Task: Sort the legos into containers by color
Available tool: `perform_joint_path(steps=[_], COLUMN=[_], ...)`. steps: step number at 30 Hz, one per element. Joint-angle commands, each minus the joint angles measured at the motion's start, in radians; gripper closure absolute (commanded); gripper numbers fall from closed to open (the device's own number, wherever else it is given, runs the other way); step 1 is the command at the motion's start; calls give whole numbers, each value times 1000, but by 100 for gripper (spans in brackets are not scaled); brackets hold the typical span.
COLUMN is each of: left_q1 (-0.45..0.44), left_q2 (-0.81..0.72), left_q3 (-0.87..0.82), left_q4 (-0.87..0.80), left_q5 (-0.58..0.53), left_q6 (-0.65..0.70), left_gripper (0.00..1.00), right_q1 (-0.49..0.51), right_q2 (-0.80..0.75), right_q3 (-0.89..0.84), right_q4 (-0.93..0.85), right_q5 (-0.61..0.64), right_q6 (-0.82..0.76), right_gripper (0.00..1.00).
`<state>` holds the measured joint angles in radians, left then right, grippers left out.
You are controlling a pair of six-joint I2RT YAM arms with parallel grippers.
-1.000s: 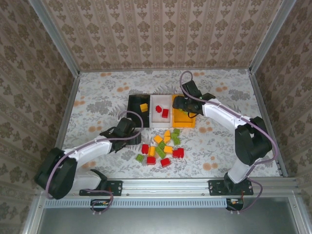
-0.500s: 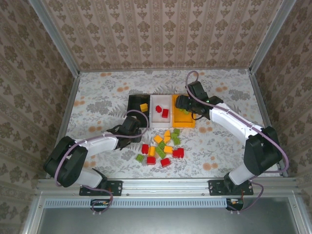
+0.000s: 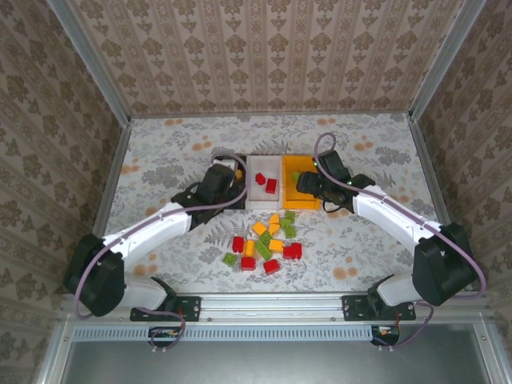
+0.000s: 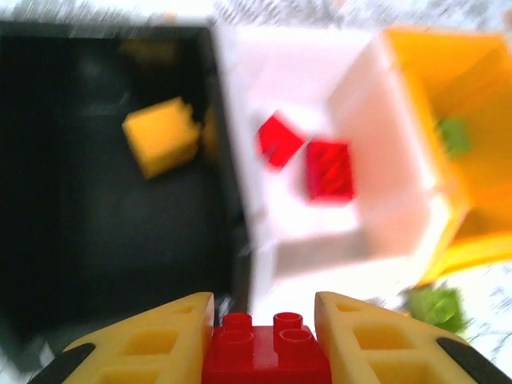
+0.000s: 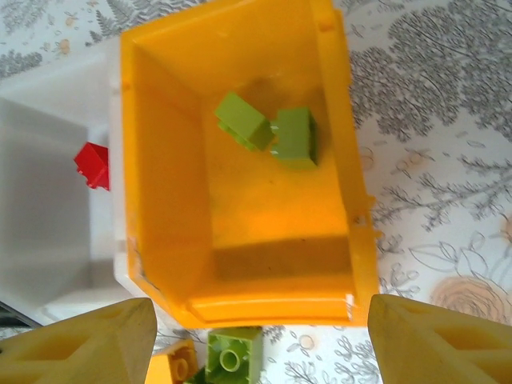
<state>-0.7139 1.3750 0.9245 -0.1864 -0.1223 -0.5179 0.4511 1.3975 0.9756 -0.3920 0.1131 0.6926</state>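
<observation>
Since a second ago, the left arm has swung from the loose legos [image 3: 268, 236] up to the bins' near edge. The left gripper [image 4: 264, 306] is clamped on a red brick [image 4: 266, 356], just short of the rims where the black bin [image 4: 96, 240] meets the white bin [image 4: 352, 104]. The right gripper [image 5: 260, 308] hangs with its fingers wide apart and empty above the orange bin's [image 5: 160, 160] near rim. Bare tablecloth [image 3: 160, 160] lies open on both sides.
</observation>
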Motion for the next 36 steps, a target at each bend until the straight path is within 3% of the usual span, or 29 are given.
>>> perform_joint_path(steps=[1, 9, 16, 21, 23, 27, 36], left_q1=[-9, -9, -16, -31, -41, -68, -116], left_q2=[128, 428, 481, 379, 312, 149, -241], left_q3=[126, 400, 495, 469, 425, 287, -101], left_q4=[-8, -69, -94, -82, -64, -20, -11], left_q5=[50, 52, 69, 87, 98, 111, 15], left_q6=[51, 90, 78, 65, 51, 16, -86], left_gripper=[67, 64, 28, 14, 0, 0, 0], right_q1=[-5, -8, -3, 27, 59, 149, 271], right_q2=[-60, -144, -224, -251, -248, -206, 11], right_q3=[-40, -126, -188, -217, -226, -230, -164], right_q4=[-6, -32, -51, -71, -73, -62, -6], right_q5=[31, 6, -88, -167, -182, -167, -60], right_q6=[28, 33, 10, -17, -27, -35, -64], right_gripper=[28, 28, 26, 26, 26, 26, 26])
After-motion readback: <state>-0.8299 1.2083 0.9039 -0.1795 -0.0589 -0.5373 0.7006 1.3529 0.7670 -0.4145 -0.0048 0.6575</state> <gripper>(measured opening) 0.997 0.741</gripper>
